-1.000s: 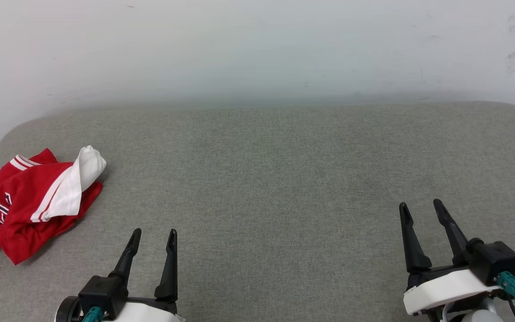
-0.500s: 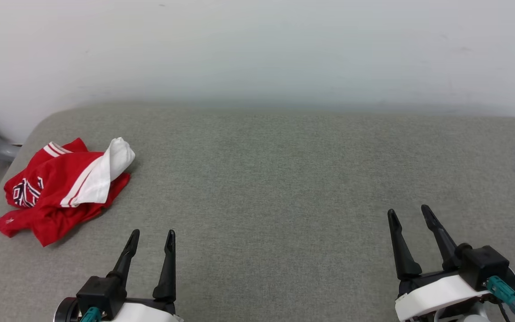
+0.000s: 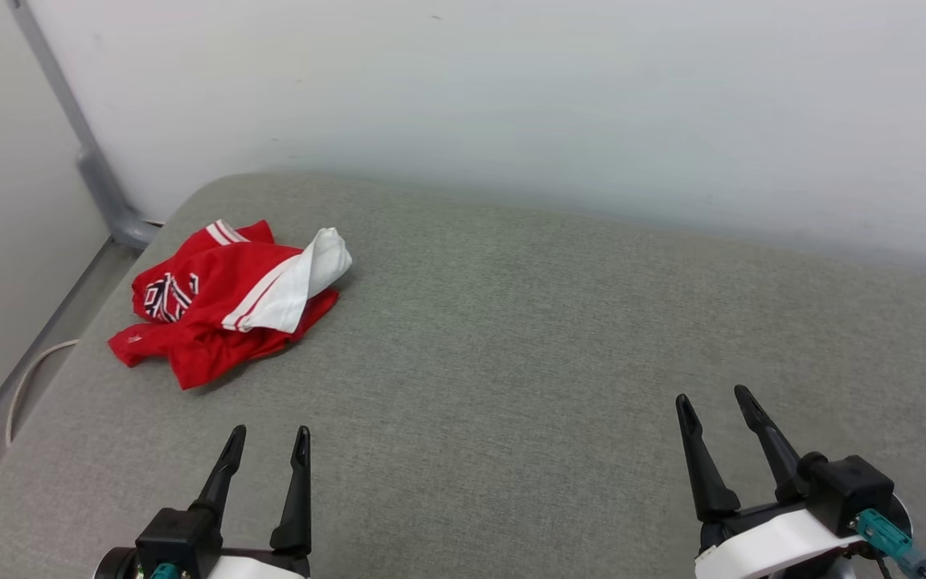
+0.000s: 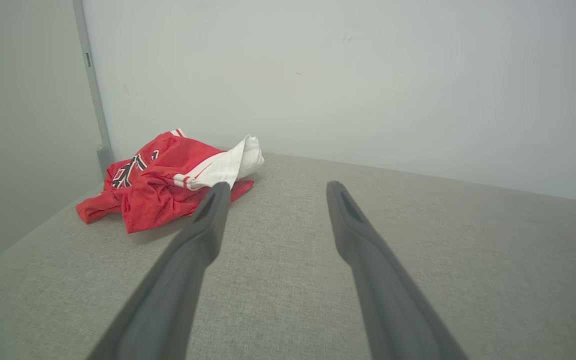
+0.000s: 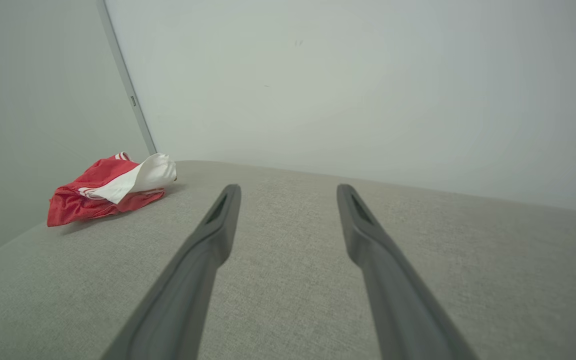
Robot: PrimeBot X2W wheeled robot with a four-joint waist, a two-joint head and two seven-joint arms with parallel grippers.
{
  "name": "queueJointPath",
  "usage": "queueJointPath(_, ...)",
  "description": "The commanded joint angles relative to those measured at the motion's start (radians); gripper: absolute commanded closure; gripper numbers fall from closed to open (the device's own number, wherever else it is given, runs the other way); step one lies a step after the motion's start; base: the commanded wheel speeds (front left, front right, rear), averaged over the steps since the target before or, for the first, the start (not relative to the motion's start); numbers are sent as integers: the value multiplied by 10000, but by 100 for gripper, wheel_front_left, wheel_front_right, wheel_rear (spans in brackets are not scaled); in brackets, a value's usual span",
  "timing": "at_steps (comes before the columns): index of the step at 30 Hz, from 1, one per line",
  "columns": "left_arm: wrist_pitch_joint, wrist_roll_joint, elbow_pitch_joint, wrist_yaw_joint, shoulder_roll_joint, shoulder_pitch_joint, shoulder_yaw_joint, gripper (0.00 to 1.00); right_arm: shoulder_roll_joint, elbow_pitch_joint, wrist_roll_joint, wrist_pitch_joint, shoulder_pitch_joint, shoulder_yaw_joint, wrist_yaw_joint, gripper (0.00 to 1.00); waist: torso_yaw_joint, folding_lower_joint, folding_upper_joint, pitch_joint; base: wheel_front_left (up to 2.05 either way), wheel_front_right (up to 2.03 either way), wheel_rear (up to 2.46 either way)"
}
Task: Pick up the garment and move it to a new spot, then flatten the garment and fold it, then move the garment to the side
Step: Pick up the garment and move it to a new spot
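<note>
Left tool (image 3: 269, 433) sits at 7 o'clock in head view, fingers spread, gripping nothing. Right tool (image 3: 711, 396) at 5 o'clock, same: spread and empty. Garment (image 3: 222, 301) lies crumpled at 10 o'clock on the grey padded surface (image 3: 511, 362), near its far-left corner and well apart from both tools. White sleeve is flopped over the red body on its 2 o'clock side; navy lettering partly shows on its 9 o'clock side. Grey post (image 3: 85, 145) runs up the wall at 11 o'clock.

Overhead head view, 2 low wrist views toward garment (image 3: 206, 322)
</note>
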Motion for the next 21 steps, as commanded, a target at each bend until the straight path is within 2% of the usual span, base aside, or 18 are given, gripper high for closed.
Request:
queueJointPath(1, -28, 66, -22, -38, -9, 105, 10, 0, -5, 1, 24, -37, 112, 4, -7, 0, 282, 0, 0, -55, 0, 0, 0)
queueJointPath(12, -28, 202, -54, -106, -9, 259, 129, 0, -3, 47, 68, -35, 216, 293, -7, 0, 1386, 0, 0, -70, 0, 0, 0)
queueJointPath(21, -28, 210, -24, -159, -9, 324, 143, 0, -3, 114, 131, -37, 218, 438, -7, 0, 1802, 0, 0, -43, 0, 0, 0)
